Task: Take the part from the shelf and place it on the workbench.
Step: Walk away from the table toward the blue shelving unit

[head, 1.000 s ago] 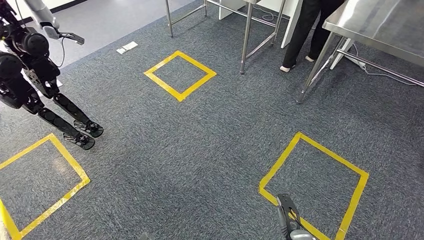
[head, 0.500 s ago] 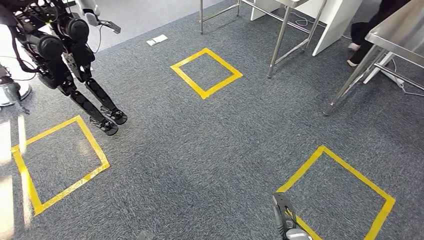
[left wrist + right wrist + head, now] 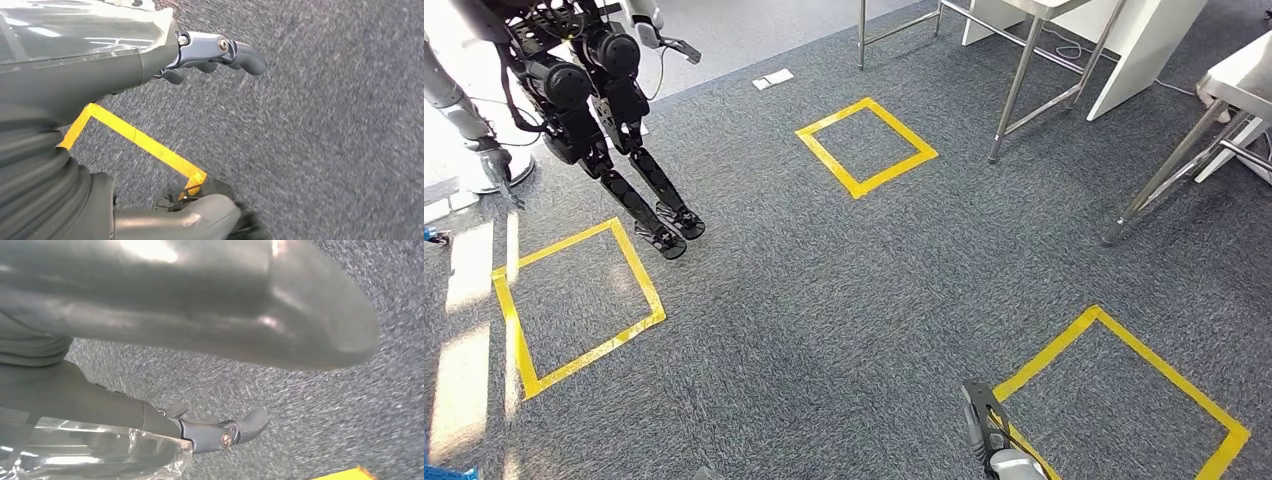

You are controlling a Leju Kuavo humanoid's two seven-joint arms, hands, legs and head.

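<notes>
Steel workbench (image 3: 1246,72), upper right edge, partly cropped.

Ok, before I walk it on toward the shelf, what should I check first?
1. Left hand free for the pick: ok, it holds nothing and its fingers are apart from the thumb.
2. Right hand free: ok, it holds nothing.
3. Footing ahead: ok, flat grey carpet with a yellow tape square in front.
4. Other humanoid robot: not ok, it stands ahead on the left; steer away from it.
5. Table legs ahead on the right: ok, well apart from the hands.
6. Shelf and part located: cannot tell.
</notes>
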